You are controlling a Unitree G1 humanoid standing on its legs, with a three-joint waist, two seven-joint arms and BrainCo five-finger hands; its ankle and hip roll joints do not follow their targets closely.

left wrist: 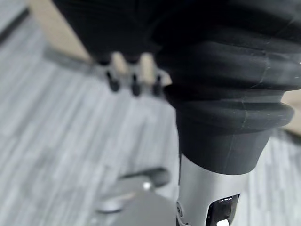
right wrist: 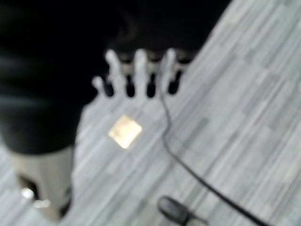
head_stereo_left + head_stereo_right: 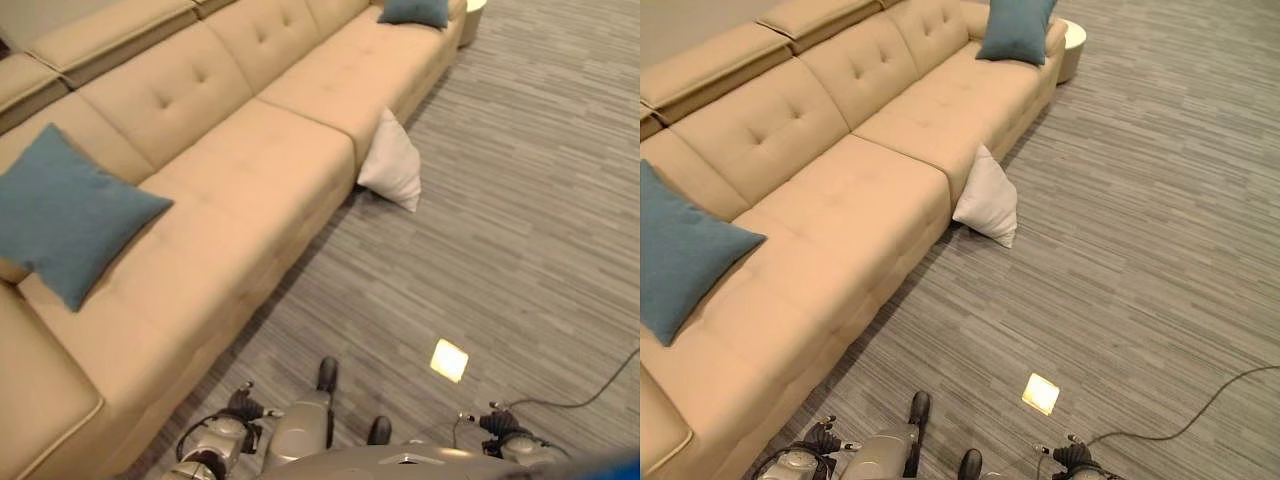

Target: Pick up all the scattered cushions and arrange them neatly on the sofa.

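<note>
**White cushion on the floor: approach under way**

You have one white cushion (image 3: pixel 392 165) on the carpet (image 3: pixel 520 220), leaning against the sofa (image 3: pixel 250 190) front. Two blue cushions sit on the seat: one near (image 3: pixel 65 215), one at the far end (image 3: pixel 1016 30).

Your left hand (image 1: pixel 134 77) and right hand (image 2: pixel 136 75) hang over the carpet, fingers straight, holding nothing.

In my judgement the next step is to keep walking up and reach for the white cushion. No legible writing anywhere.
</note>
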